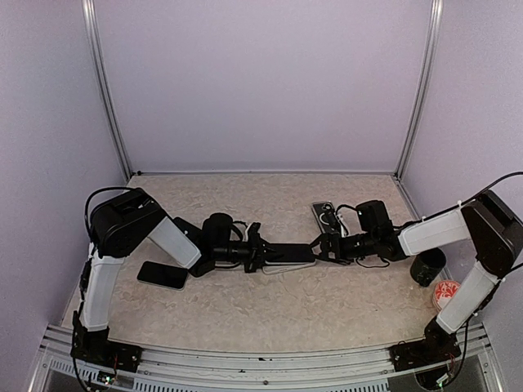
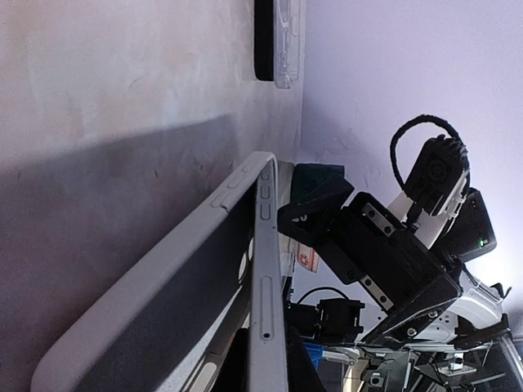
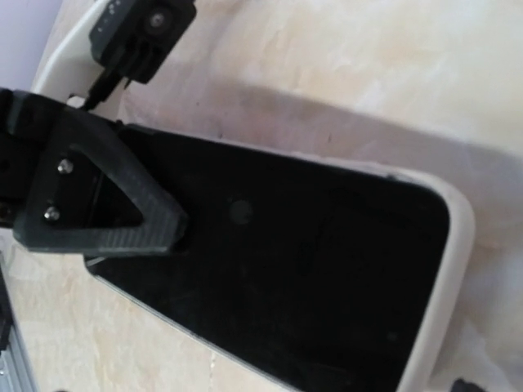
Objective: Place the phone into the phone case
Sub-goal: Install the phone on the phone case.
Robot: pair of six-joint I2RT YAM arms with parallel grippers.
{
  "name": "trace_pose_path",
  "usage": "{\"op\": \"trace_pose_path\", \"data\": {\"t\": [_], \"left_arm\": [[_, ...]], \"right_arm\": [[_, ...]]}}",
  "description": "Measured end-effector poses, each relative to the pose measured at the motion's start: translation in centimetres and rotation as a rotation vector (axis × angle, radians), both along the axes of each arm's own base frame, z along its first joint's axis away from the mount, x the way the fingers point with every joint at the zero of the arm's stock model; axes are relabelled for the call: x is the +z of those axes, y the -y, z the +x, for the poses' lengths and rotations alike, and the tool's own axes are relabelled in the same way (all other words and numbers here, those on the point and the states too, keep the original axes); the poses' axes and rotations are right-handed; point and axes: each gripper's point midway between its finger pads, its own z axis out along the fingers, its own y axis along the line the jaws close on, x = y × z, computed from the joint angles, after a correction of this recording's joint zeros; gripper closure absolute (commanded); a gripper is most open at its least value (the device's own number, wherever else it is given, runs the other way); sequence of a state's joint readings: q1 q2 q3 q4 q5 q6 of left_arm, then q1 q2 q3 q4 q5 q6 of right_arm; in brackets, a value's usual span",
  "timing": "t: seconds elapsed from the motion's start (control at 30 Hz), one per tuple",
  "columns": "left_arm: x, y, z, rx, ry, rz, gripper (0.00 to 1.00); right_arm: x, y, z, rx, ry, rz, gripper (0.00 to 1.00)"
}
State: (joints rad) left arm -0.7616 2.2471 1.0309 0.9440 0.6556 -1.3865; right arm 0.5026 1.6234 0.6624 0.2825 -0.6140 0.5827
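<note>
Mid-desk, between the two hands: phone case (image 1: 282, 266), pale grey, held long-side left to right just above the desk (image 1: 270, 327). The phone (image 1: 291, 253), black, sits inside it. In the right wrist view the pale rim wraps the phone's rounded end, and in the left wrist view the grey side wall with its button bumps stands along the dark screen.

Left hand (image 1: 260, 253): at the left end of the case, narrowed onto case and phone together. One black triangular finger (image 3: 106, 214) rests flat on the screen.

Right hand (image 1: 324, 245): at the right end of the case, touching or just beside it. It is wide open, though its own fingers are barely in its wrist view.

Near left, just beside the left arm: spare black phone (image 1: 162, 275), flat on the desk, bare.

Far of the right hand: second handset (image 1: 324, 214) in a clear shell, flat, well apart from the grey case.

Right edge, near the right arm: black cup (image 1: 427, 266), upright; nearer than it, a red-and-white round item (image 1: 446, 292), too small to identify.
</note>
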Motion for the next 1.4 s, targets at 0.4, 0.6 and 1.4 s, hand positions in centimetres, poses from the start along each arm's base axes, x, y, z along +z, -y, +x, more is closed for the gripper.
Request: {"op": "trace_pose_path", "data": {"t": [0.4,0.6,1.4], "left_arm": [[1.9,0.7,-0.7,-0.033,0.052,-0.049,1.0],[2.4,1.1,-1.2,-0.05,0.07,-0.057,1.0],[6.1,2.6,-2.3,-0.125,0.225,-0.032,1.0]], "right_arm": [[0.3,0.1,0.0,0.008,-0.02,0.031,0.0],[0.5,-0.1,-0.1,0.022,-0.037,0.06,0.01],[3.3,-1.1,-0.8,0.111,-0.099,0.278,0.34]]}}
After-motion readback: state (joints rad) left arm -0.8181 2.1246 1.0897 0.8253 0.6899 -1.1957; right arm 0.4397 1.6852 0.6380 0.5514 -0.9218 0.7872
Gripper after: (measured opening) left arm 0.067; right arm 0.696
